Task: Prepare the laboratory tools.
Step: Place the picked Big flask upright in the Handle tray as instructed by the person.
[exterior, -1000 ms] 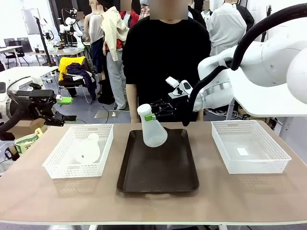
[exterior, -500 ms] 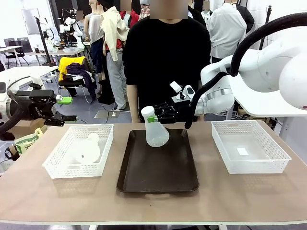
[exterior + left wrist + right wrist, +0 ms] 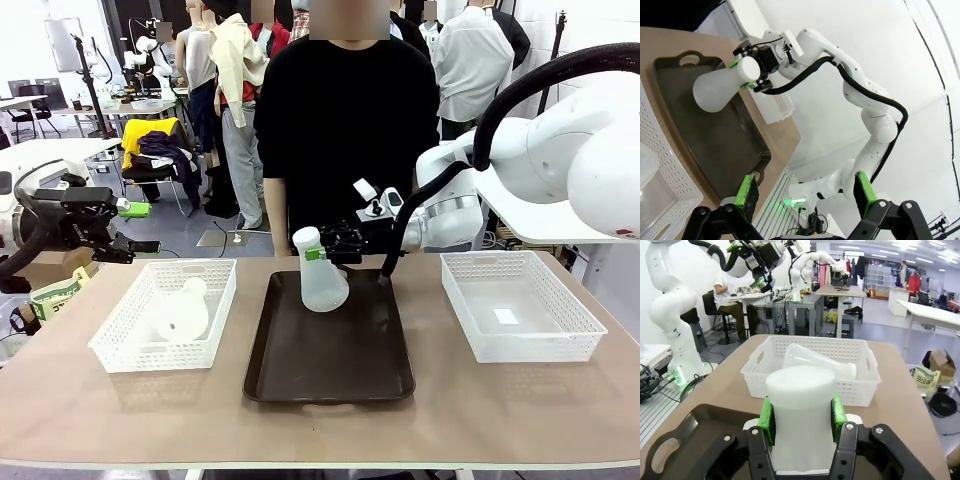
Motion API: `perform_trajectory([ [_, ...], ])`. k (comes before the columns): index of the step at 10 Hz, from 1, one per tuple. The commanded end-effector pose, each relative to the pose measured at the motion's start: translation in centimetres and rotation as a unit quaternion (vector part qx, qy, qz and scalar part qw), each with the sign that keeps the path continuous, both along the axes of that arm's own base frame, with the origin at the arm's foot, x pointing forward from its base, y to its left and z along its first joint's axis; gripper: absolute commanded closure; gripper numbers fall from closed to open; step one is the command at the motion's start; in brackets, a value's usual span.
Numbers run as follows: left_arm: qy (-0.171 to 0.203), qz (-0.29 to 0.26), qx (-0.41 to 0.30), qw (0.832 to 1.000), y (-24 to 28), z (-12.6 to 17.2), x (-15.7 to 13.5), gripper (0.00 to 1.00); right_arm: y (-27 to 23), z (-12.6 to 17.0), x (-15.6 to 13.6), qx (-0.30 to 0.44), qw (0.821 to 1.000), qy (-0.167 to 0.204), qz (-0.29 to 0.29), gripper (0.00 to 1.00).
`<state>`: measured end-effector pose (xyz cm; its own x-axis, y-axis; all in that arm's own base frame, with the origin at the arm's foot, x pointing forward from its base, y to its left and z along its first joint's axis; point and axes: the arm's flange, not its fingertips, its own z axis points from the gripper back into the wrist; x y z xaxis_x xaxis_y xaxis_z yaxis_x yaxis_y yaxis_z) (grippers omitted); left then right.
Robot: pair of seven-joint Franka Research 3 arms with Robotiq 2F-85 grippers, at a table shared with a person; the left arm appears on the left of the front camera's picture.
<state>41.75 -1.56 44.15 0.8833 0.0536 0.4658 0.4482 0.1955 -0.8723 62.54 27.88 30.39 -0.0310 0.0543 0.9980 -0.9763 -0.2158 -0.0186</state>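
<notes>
A translucent white conical flask (image 3: pixel 320 278) stands almost upright over the far end of the dark brown tray (image 3: pixel 330 350). My right gripper (image 3: pixel 322 251) is shut on its neck from the right. Whether the base touches the tray I cannot tell. In the right wrist view the green pads (image 3: pixel 766 421) clamp the flask neck (image 3: pixel 800 390). A second flask (image 3: pixel 180 315) lies on its side in the left white basket (image 3: pixel 120 340). My left gripper (image 3: pixel 135 227) hangs open high above the table's left part. In the left wrist view its fingers (image 3: pixel 747 192) hold nothing, and the held flask (image 3: pixel 720 89) shows beyond them.
An empty-looking white mesh basket (image 3: pixel 520 305) holding only a small slip stands at the right of the table. A person in black stands at the far edge behind the tray. The table's near strip is bare wood.
My right gripper has swung the flask from a tilt to nearly upright and lowered it a little toward the tray. The left arm has not moved.
</notes>
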Motion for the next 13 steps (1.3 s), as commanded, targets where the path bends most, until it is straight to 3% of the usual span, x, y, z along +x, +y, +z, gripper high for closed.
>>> perform_trajectory([
  [1, -0.002, -0.007, 0.002, 1.000, 0.3, 0.2, -0.1, 0.00, 0.7, 0.2, 0.3, 0.013, 1.000, 0.001, -0.007, 0.56],
  [4, -0.002, -0.007, 0.002, 1.000, 0.3, 0.2, -0.1, 0.00, 0.0, 0.1, 0.0, 0.008, 1.000, 0.005, -0.010, 0.00],
  [11, -0.002, -0.007, 0.002, 1.000, 0.3, 0.2, -0.1, 0.00, -3.0, 1.5, -1.2, -0.065, 0.996, -0.006, -0.055, 0.00],
  [13, -0.002, -0.007, 0.002, 1.000, 0.3, 0.2, -0.1, 0.00, -2.4, 0.6, 0.1, -0.028, 0.999, -0.006, -0.024, 0.00],
])
